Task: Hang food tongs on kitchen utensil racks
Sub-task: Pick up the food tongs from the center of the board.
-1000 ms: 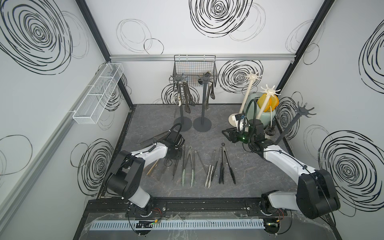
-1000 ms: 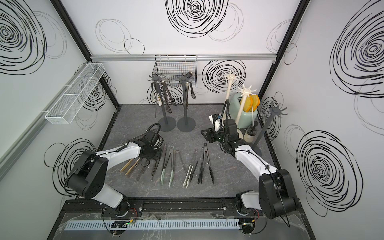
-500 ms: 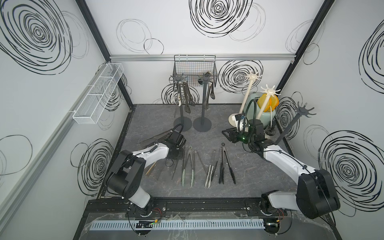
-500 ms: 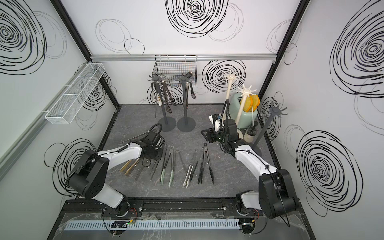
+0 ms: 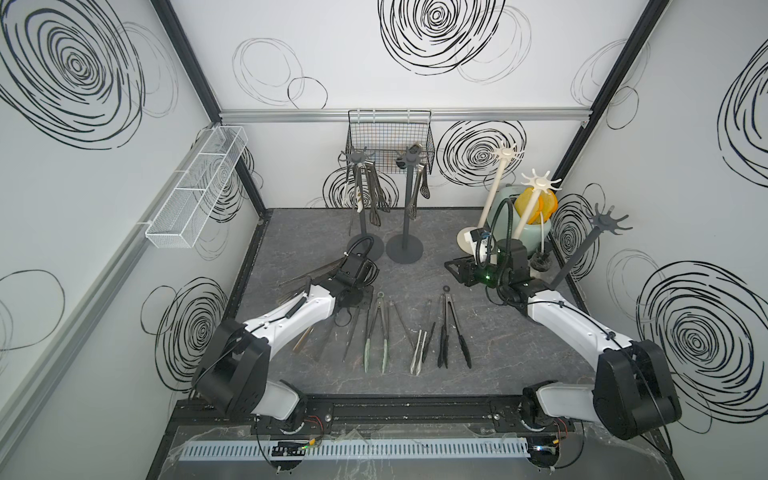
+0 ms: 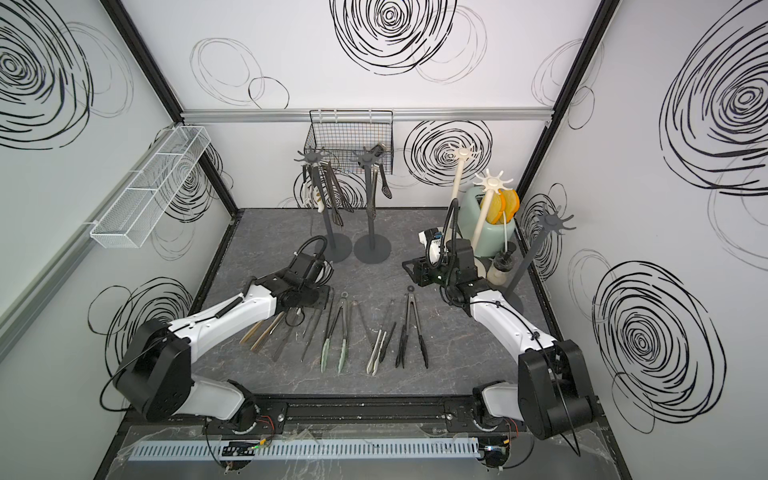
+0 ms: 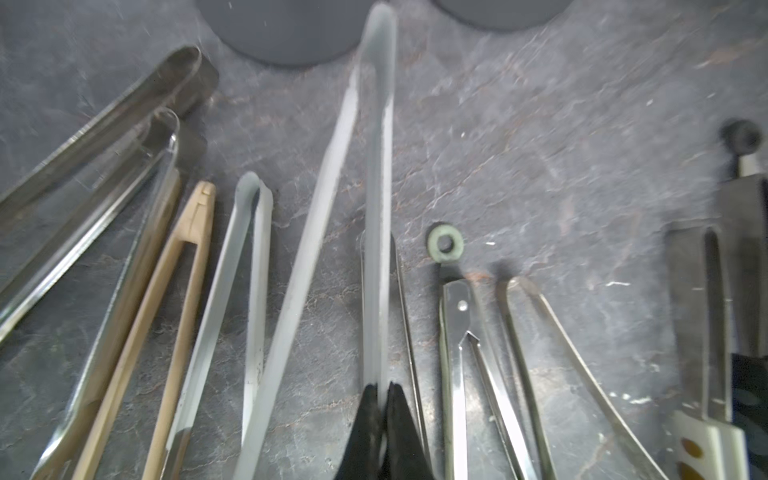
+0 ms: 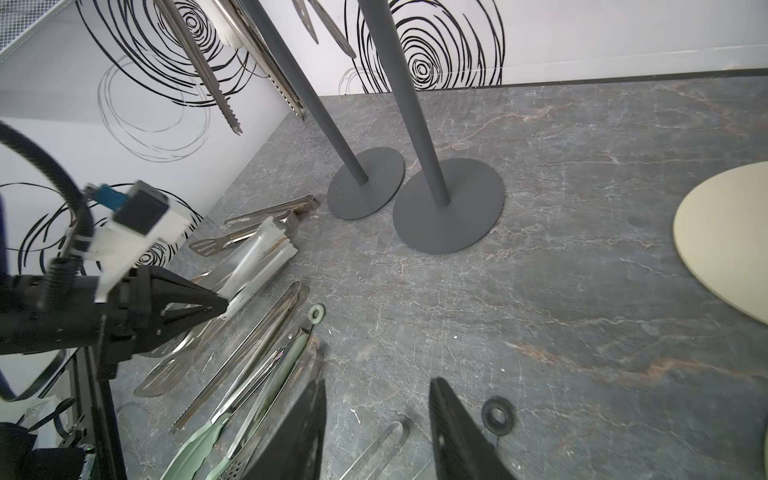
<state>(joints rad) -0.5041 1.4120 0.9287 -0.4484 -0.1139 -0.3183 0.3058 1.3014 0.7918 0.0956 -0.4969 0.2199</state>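
Note:
My left gripper (image 7: 380, 390) is shut on one arm of a pale steel food tongs (image 7: 376, 166), whose bend end points toward the rack bases. In the right wrist view the same tongs (image 8: 253, 257) slants up from the left gripper (image 8: 222, 305). Several more tongs lie in a row on the table, among them a green-tipped pair (image 5: 376, 332) and a black pair (image 5: 451, 328). My right gripper (image 8: 376, 386) is open above the looped end of a slim steel tongs (image 8: 386, 436). Two dark grey kitchen utensil racks (image 5: 358, 158) (image 5: 409, 160) carry hung tongs. Cream racks (image 5: 508, 153) (image 5: 539, 183) stand at the right.
A black wire basket (image 5: 388, 137) hangs on the back wall and a white mesh tray (image 5: 195, 199) on the left wall. A pale green container (image 5: 536, 230) with orange pieces sits back right. Another dark grey rack (image 5: 609, 220) leans by the right wall.
My left gripper has closed onto the steel tongs' arm and shifted slightly. The right arm has stayed where it was.

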